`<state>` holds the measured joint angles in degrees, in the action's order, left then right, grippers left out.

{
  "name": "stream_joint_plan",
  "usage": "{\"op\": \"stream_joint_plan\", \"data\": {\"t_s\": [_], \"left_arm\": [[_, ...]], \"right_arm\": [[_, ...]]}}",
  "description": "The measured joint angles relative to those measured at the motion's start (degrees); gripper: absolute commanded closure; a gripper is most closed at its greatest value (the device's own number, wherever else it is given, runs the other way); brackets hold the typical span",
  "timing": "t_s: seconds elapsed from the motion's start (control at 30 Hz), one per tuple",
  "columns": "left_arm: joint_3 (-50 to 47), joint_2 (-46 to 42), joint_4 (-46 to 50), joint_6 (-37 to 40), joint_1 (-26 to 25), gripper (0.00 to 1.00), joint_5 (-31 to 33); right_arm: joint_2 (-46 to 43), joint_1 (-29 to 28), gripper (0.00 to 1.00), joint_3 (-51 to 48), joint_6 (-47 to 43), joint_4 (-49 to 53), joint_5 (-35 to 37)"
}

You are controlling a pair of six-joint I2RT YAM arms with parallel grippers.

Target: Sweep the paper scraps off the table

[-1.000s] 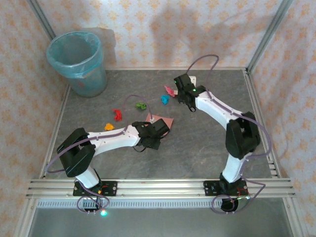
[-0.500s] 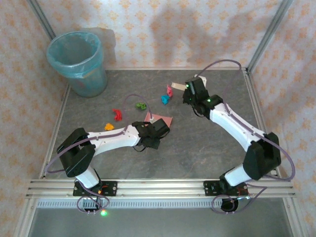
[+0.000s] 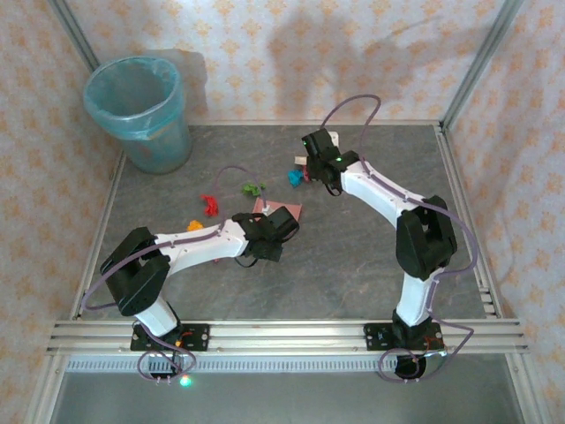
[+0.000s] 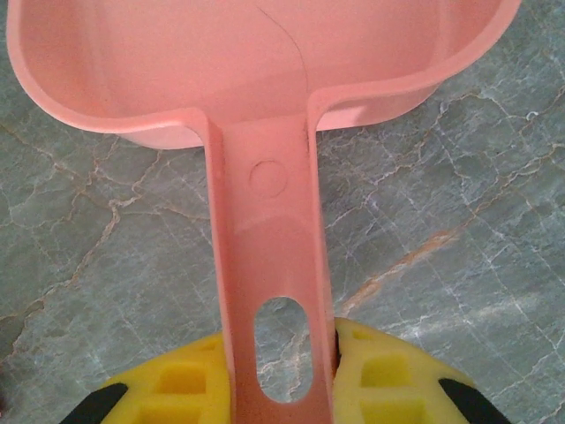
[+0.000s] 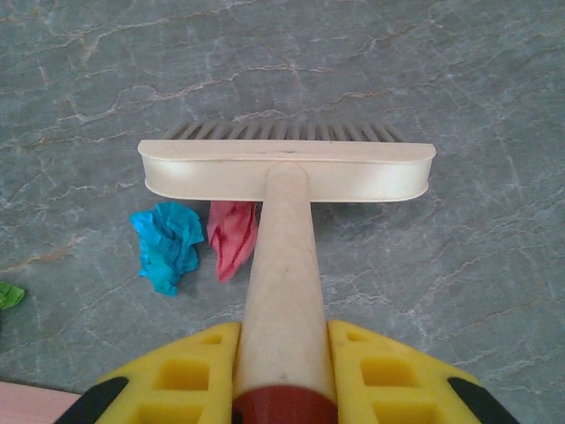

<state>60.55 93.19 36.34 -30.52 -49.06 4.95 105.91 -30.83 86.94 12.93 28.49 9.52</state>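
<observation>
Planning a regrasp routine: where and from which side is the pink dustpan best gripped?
Grip the dustpan by its narrow handle, coming from the handle end: its straight parallel edges fit inside the left end effector, as now; the scoop is too wide.

Peach patterned walls (image 3: 265, 53), aluminium corner posts (image 3: 479, 55)

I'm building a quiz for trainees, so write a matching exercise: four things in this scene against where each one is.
1. pink plastic dustpan
2. cream plastic hand brush
3. pale blue plastic bin
4. blue crumpled paper wad

A. beside a red paper wad on the grey table
B. handle in the right jaws
C. far left corner
D. handle in the left jaws

Pairs: 1-D, 2-B, 3-C, 4-A
</observation>
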Motion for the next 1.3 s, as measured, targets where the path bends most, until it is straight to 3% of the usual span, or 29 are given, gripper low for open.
{"op": "stream_joint_plan", "data": {"t_s": [0.2, 0.47, 0.77, 1.3], "left_arm": [[0.02, 0.09, -0.04, -0.04, 0.09, 1.00, -0.11], [0.02, 2.27, -1.31, -0.02, 0.09, 1.00, -1.90], [0.02, 2.86, -2.36, 0.50, 0.04, 1.00, -3.50], [0.04, 2.99, -2.32, 0.63, 0.04, 1.00, -2.56]], "right_arm": [[-0.55, 0.00, 1.00, -1.64, 0.13, 0.24, 1.51], [-9.88, 0.13, 1.00, -10.67, 4.46, 0.76, 1.97], [-15.08, 0.50, 1.00, -15.85, 9.64, 0.87, -3.37], [-22.38, 0.50, 1.00, -19.52, 10.51, 2.80, -8.09]]}}
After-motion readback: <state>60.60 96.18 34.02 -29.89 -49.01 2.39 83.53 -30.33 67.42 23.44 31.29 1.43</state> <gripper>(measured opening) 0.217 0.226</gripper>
